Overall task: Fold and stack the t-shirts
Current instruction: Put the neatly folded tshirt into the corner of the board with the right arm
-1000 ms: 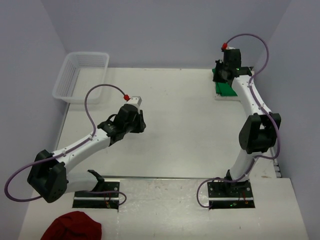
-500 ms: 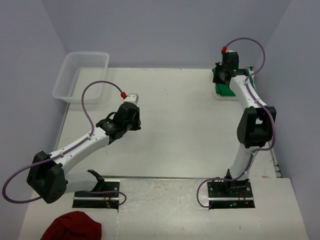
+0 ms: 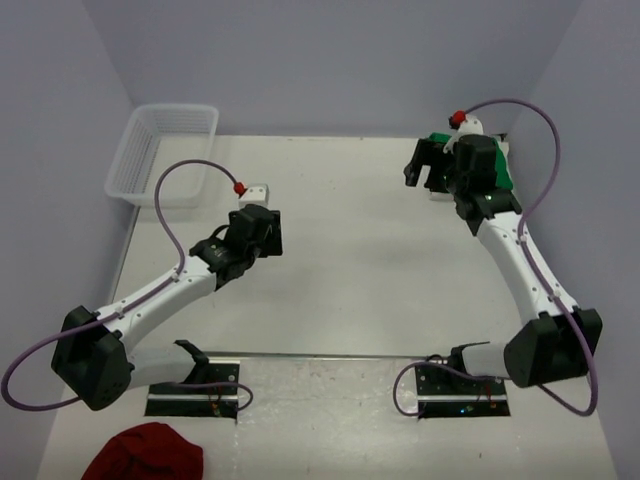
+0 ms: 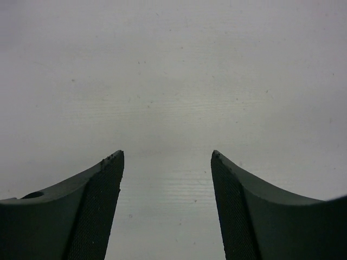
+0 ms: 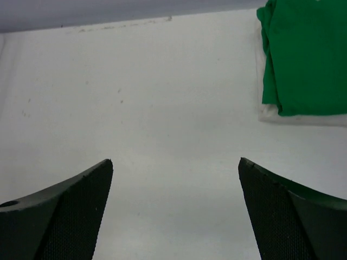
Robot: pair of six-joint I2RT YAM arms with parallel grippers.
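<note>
White table [image 3: 350, 270] fills the view. Nearest, far left of the green t-shirt [image 5: 303, 59], a dark red cloth [image 3: 145, 455] is cut off by the frame's bottom edge. The left gripper [image 4: 166, 157], mid-table and well left of that shirt, is parted and empty. The right gripper [image 5: 176, 162], just left of it, gapes wide, holding nothing. The folded shirt covers the cream-white t-shirt [image 5: 303, 120] except for a pale rim, and from above the right arm hides much of both. A basket [image 3: 140, 160] stands far to its left.
</note>
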